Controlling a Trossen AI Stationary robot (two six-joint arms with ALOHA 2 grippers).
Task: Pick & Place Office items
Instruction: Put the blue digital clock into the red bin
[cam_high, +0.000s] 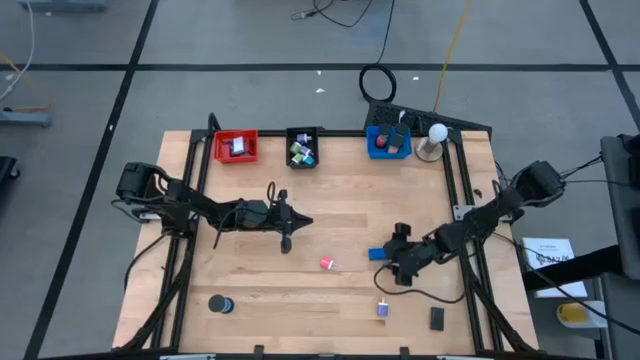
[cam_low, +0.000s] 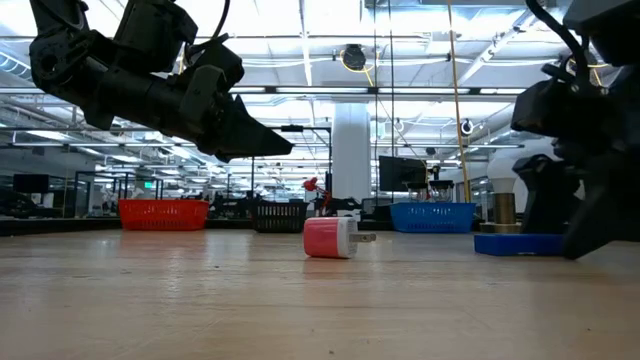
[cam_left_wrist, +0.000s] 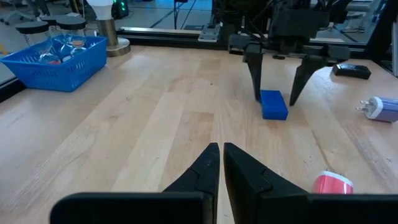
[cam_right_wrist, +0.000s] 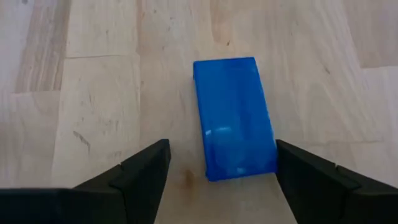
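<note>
Blue flat block (cam_right_wrist: 235, 118) lies on the wood tabletop (cam_high: 330, 215), right in front of the right gripper (cam_right_wrist: 221, 171) and pointing away from it: long axis runs fwd from the claw, near end sitting between the two fingertips, slightly toward one side. Jaws spread wide w/ nothing held; the fingers flank the block, and the left wrist view shows them coming down either side of it, tips about at table level. So the block's narrow width sits across the gap, which looks like the right way round for a pinch across the short sides, pending a small centring shift. Right arm is clearly the nearer one.

Left gripper (cam_left_wrist: 219, 168) hangs above the table mid-board, fingers pressed together, empty, well apart from the block. A red plug adapter (cam_high: 328, 263) lies between the two claws, nearer the left. The blue tray (cam_high: 388, 143) sits at the far edge, beyond the right claw; judging by colour, likely the block's destination.
</note>
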